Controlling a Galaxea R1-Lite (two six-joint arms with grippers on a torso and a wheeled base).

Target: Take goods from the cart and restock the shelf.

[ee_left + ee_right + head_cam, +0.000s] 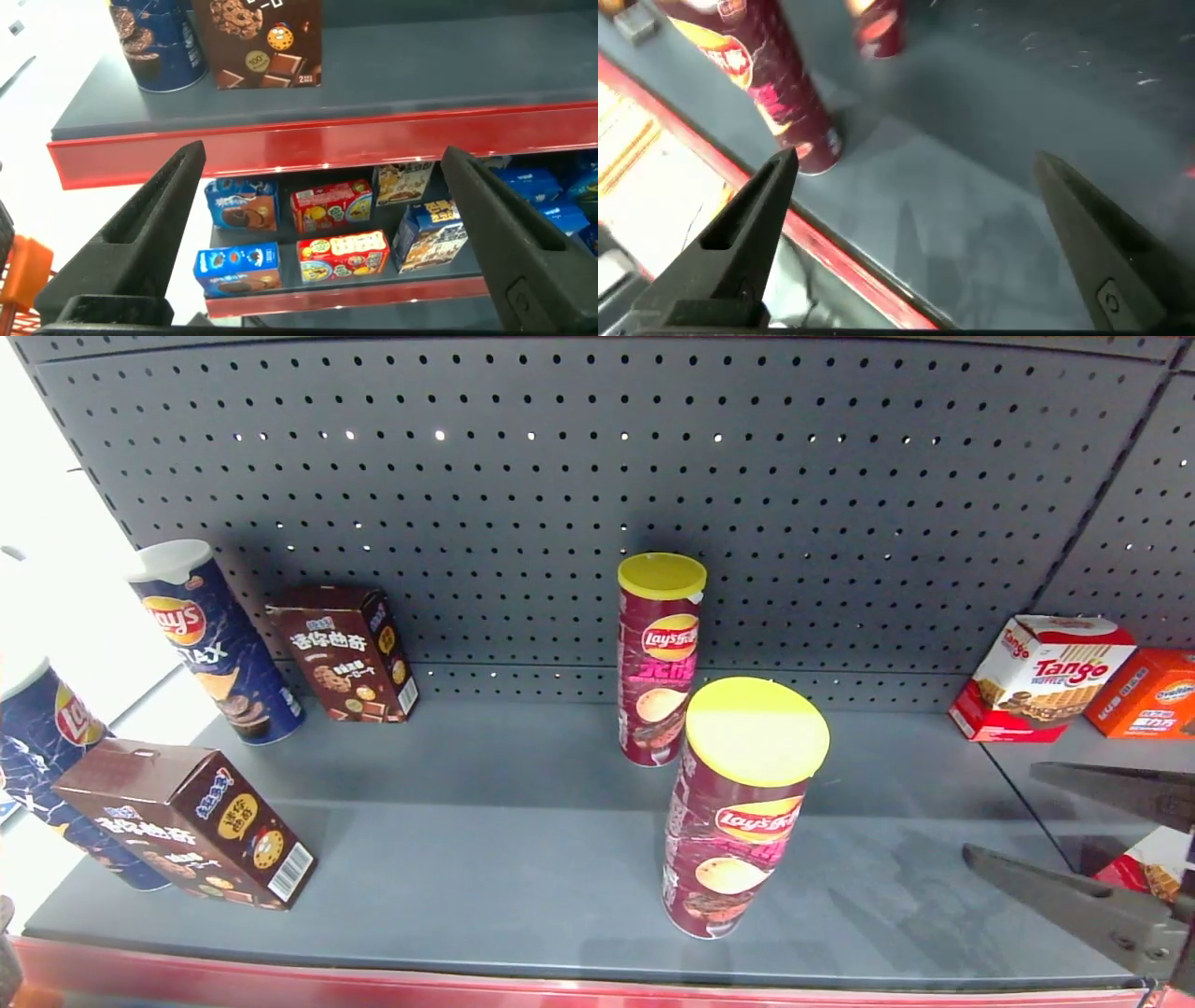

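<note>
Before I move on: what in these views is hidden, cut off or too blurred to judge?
Head view: near blue can, cut by the left edge, its base behind the brown box.
Head view: red-and-white box, mostly behind the right gripper.
Right wrist view: far maroon can, blurred and cut by the top edge.

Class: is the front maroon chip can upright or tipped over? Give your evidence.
Upright: the front maroon can stands on its base on the shelf, yellow lid on top.
</note>
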